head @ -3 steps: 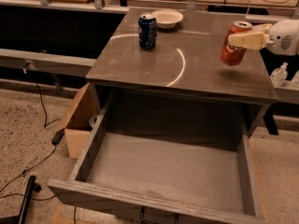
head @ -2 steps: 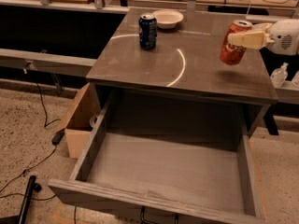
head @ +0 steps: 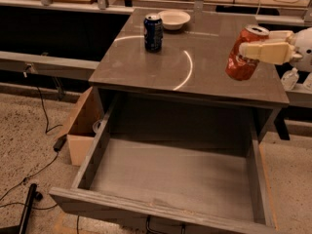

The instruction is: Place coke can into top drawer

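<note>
Grip on the coke can (head: 245, 52), right side of the scene, in the one camera view. Gripper (head: 254, 44) reaching in from the right edge, fingers clamped on the can, one pale finger (head: 265, 51) laid across its near face. Held over the right part of the cabinet top (head: 195, 77) and seemingly clear of it, though hard to be sure of the gap underneath. Tilted, too: silver top leaning right and far, base swung left and near, so the long axis off upright.

Now the relation that matters. Top drawer (head: 175, 179) pulled open, lying nearer and lower than the can and mostly to its left, bare grey floor showing. Judging from that: out over the front edge of the cabinet top, a little leftward, then down, and probably straightened before letting go, or likely to tip on landing.

Well apart at the far left of the cabinet top: blue can (head: 152, 32), upright, with white bowl (head: 174, 19) just beyond it. Neither in the way.

Hard to read: far finger mostly hidden behind the can; arm cut off at the right edge; drawer front cut off at the near edge.
</note>
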You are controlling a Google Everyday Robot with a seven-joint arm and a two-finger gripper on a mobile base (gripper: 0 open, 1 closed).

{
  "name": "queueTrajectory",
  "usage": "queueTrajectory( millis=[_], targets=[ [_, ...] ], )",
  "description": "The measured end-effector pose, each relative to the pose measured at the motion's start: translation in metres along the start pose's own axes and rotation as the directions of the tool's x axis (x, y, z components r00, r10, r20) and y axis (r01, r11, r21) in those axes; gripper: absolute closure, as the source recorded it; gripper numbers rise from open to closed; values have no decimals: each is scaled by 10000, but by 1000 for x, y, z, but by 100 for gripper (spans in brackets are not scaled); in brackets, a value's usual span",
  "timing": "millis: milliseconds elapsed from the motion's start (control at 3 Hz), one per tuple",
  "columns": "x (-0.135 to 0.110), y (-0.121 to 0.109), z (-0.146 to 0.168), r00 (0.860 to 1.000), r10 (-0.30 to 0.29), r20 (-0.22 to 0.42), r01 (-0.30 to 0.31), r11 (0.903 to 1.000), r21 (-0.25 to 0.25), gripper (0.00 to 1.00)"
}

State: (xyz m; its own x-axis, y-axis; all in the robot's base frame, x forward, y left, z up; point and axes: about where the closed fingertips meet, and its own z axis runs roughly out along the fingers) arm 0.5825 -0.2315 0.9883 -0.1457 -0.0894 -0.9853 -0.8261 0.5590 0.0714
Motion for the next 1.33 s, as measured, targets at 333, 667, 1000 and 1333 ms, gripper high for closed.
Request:
queueTrajectory(
  millis=[333,667,1000,1333],
  targets=[
    [25,63,11,9991,251,332,-215,9945,-1029,100],
    [55,109,38,9987,-85,507,187,9789,-2036,100],
    [59,118,46,9986,-197,495,304,9740,-2246,100],
    [67,127,49,9984,-121,555,250,9708,-2385,100]
  ],
)
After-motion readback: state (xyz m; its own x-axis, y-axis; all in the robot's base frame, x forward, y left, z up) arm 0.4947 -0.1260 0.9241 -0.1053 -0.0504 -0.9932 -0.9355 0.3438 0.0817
